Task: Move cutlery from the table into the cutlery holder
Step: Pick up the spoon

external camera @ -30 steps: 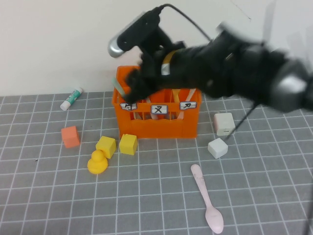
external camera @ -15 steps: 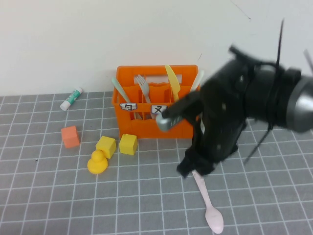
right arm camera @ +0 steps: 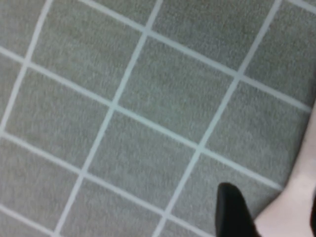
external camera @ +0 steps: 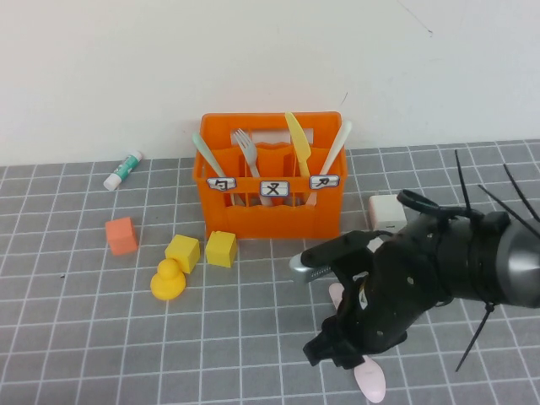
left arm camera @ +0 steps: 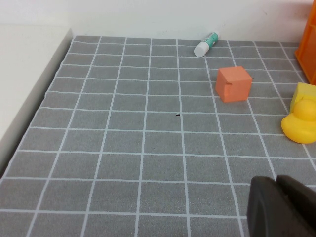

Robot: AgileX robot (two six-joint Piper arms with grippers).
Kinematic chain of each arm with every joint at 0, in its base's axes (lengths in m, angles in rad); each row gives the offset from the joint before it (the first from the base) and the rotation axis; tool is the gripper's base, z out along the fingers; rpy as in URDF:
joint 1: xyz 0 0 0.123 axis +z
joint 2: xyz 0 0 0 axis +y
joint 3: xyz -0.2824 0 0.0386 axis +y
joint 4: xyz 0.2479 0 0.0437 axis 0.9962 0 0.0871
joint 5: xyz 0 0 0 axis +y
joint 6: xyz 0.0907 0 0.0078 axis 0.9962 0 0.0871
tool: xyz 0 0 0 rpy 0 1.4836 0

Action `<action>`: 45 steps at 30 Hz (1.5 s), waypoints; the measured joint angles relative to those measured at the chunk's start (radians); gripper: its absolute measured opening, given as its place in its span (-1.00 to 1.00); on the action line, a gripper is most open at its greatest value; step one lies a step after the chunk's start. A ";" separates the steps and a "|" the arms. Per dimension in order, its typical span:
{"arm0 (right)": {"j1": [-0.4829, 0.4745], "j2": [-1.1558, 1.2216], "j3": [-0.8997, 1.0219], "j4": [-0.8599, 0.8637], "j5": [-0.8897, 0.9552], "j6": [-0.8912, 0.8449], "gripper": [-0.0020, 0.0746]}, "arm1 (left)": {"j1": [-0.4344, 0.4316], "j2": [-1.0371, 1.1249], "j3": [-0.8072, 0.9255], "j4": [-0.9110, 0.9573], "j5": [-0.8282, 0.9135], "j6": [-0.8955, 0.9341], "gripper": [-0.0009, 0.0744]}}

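Note:
A pink spoon lies on the grey table at the front right, mostly covered by my right arm. My right gripper is low over it and open; in the right wrist view its fingers straddle the spoon's handle. The orange cutlery holder stands at the back. It holds a mint-green spoon, a grey fork, a yellow knife and a white knife. My left gripper is shut, empty, above bare tiles at the left.
Left of the holder sit an orange cube, two yellow cubes, a yellow duck and a small tube. A white cube stands right of the holder, behind my right arm.
My right arm has swung from above the holder forward and down to the pink spoon. The left gripper has not moved.

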 joint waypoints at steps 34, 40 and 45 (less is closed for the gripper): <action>-0.074 0.139 -0.118 -0.128 0.019 0.095 -0.14 | 0.000 0.000 0.000 -0.001 0.000 -0.002 -0.98; -0.077 0.151 -0.149 -0.105 0.035 0.046 -0.61 | 0.000 0.000 0.000 -0.001 0.000 -0.002 -0.98; -0.077 0.158 -0.197 -0.033 0.081 -0.034 -0.59 | 0.000 0.000 0.000 -0.001 0.000 -0.002 -0.98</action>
